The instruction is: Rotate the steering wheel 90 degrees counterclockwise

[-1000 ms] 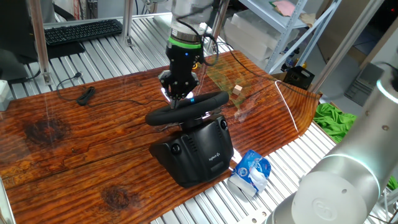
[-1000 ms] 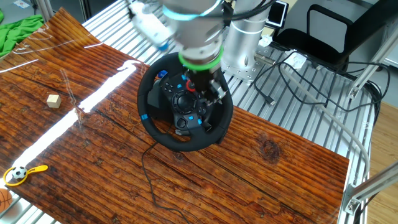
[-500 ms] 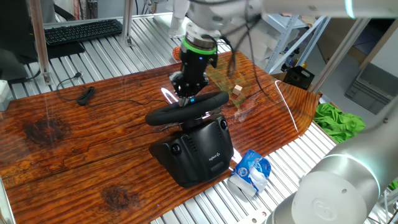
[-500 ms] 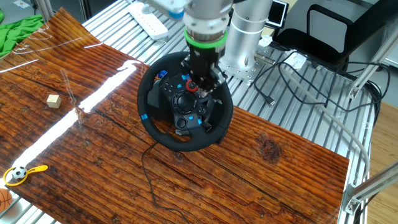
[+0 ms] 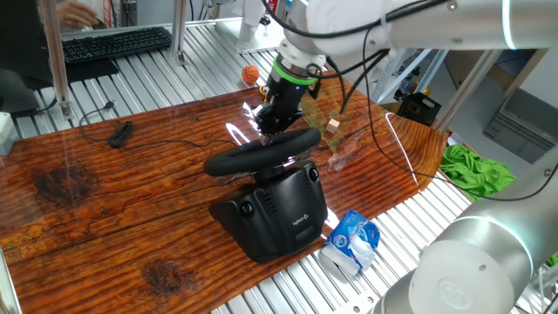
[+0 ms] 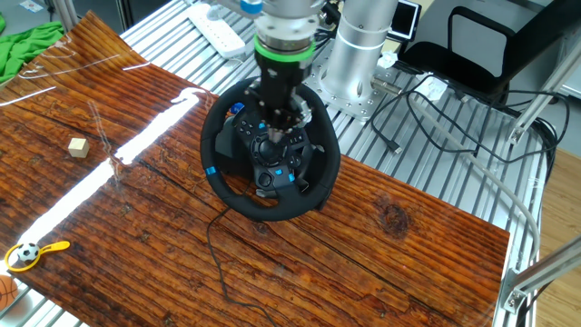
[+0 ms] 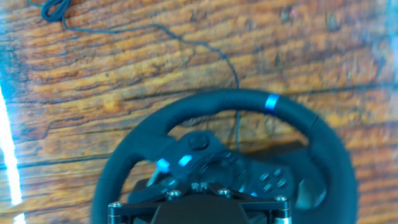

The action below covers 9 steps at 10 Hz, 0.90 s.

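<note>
My arm (image 5: 366, 22) reaches in from the far edge of the worktop, wrist tilted and pointing steeply down. My gripper (image 5: 266, 133) hangs over the middle; whether its fingers are parted or closed is unclear.

A black steering wheel (image 6: 270, 163) with a thick matte rim and blue stripe sits on its bulky black base (image 5: 275, 214) atop the wooden table.

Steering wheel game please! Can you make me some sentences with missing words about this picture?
The steering wheel has a small stripe on its rim, colored ____.
The gripper sits over the wheel's ____.
The table top is made of ____.
The little cube lies ____ the table.

Missing words: blue; middle; wood; on
</note>
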Available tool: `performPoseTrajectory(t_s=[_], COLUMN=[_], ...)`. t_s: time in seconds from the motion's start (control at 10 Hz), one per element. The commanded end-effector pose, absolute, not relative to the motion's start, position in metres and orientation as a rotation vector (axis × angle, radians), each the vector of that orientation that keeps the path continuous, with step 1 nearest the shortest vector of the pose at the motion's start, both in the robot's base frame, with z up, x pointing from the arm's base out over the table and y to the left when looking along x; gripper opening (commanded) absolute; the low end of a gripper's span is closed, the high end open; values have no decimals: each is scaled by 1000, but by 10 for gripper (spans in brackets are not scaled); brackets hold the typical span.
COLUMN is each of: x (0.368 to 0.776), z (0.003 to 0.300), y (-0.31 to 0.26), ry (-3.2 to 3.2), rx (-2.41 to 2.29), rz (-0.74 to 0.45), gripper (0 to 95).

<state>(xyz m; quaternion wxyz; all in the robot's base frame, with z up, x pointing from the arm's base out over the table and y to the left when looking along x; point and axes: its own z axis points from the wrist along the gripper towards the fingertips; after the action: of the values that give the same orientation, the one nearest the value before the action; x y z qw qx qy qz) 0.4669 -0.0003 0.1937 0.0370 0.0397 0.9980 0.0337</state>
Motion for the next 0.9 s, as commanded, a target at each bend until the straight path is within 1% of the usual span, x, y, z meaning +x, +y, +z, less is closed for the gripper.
performPoseTrajectory(t_s=[0.1, 0.9], x=[471, 477], z=[191, 186], y=[-6, -28], ry=[3091, 3114], rx=[103, 14], rz=[98, 106], gripper=[0, 0])
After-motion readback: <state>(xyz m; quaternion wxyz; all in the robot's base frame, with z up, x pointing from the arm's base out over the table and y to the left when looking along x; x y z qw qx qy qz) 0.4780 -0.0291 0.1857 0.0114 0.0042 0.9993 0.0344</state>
